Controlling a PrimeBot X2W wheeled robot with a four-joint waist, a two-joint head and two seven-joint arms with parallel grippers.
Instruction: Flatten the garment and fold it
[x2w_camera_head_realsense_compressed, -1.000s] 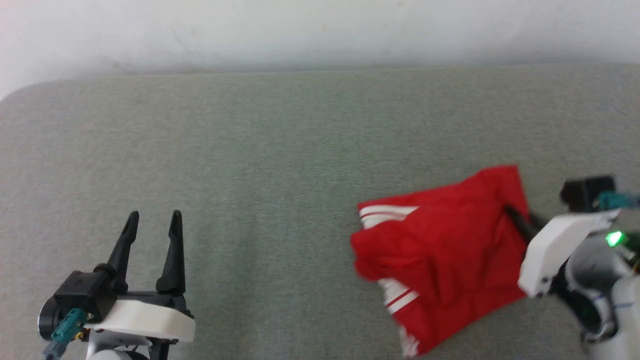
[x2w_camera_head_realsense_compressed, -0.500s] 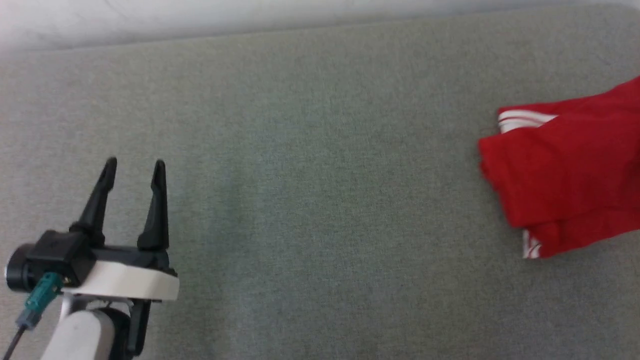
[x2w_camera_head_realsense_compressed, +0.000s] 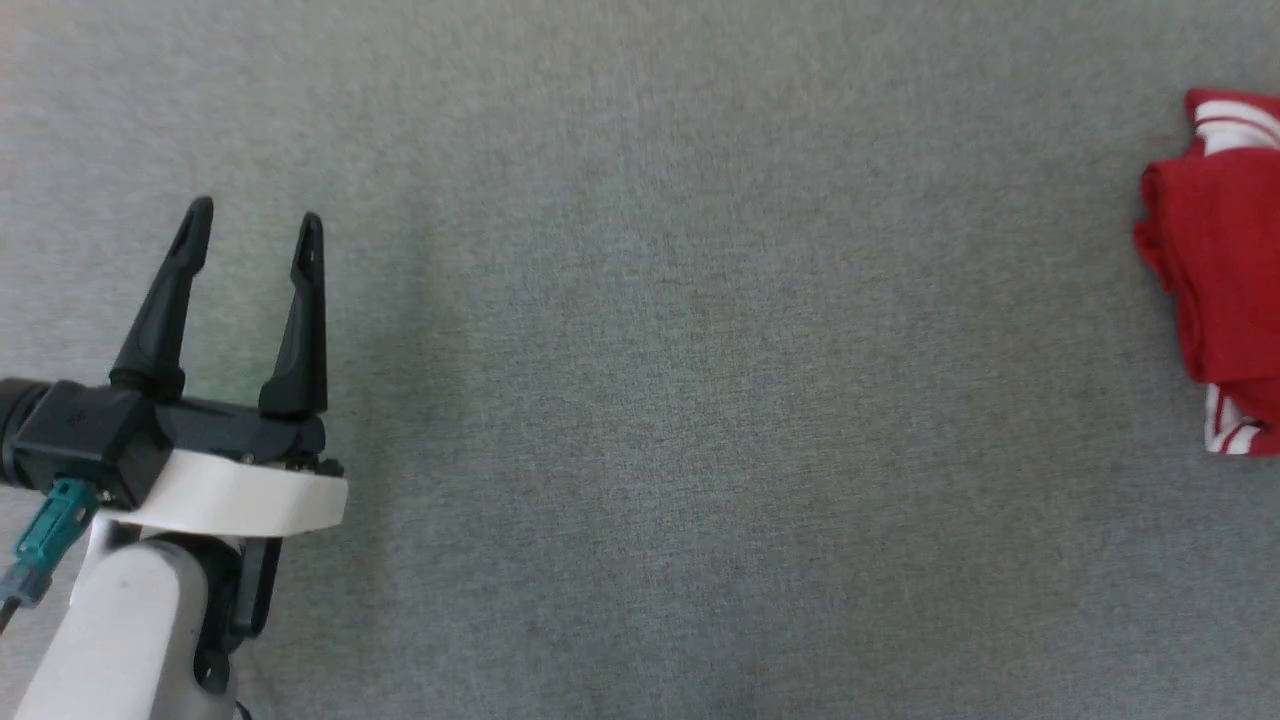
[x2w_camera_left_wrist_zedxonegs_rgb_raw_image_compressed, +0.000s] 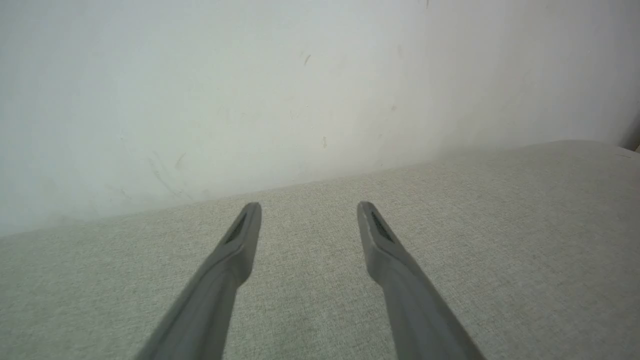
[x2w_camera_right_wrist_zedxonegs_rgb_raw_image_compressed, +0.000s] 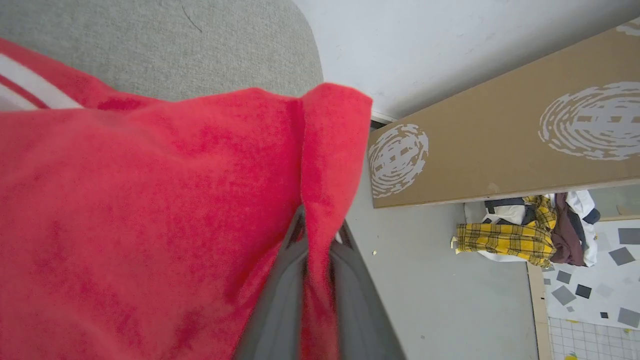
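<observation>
You see a wide grey fabric surface (x2w_camera_head_realsense_compressed: 700, 400) from the head camera. Your left gripper (x2w_camera_head_realsense_compressed: 255, 215) hovers over the left part of it. Its two dark fingers point away from the robot and stand well apart, with nothing between them. In the left wrist view these fingers stretch over bare grey fabric toward the surface's far edge, where a pale, scuffed wall (x2w_camera_left_wrist_zedxonegs_rgb_raw_image_compressed: 250, 90) rises.

The garment (x2w_camera_head_realsense_compressed: 1220, 270) sits far over on the right side of the surface, well apart from the left gripper. It is bright red and bunched into soft folds, with white striped trim showing at its far and near ends. The head view's right border cuts it off.

In the right wrist view your right gripper (x2w_camera_right_wrist_zedxonegs_rgb_raw_image_compressed: 320, 235) is clamped on a raised fold of the red fabric. The cloth runs down between the two fingers, which press close on either side. Beyond it shows a rounded corner of the grey surface. Past that corner stand a brown cardboard panel (x2w_camera_right_wrist_zedxonegs_rgb_raw_image_compressed: 500, 140) with whitish round prints and a heap of clothes (x2w_camera_right_wrist_zedxonegs_rgb_raw_image_compressed: 525, 230), one of them yellow plaid, on a grey floor (x2w_camera_right_wrist_zedxonegs_rgb_raw_image_compressed: 440, 290).
</observation>
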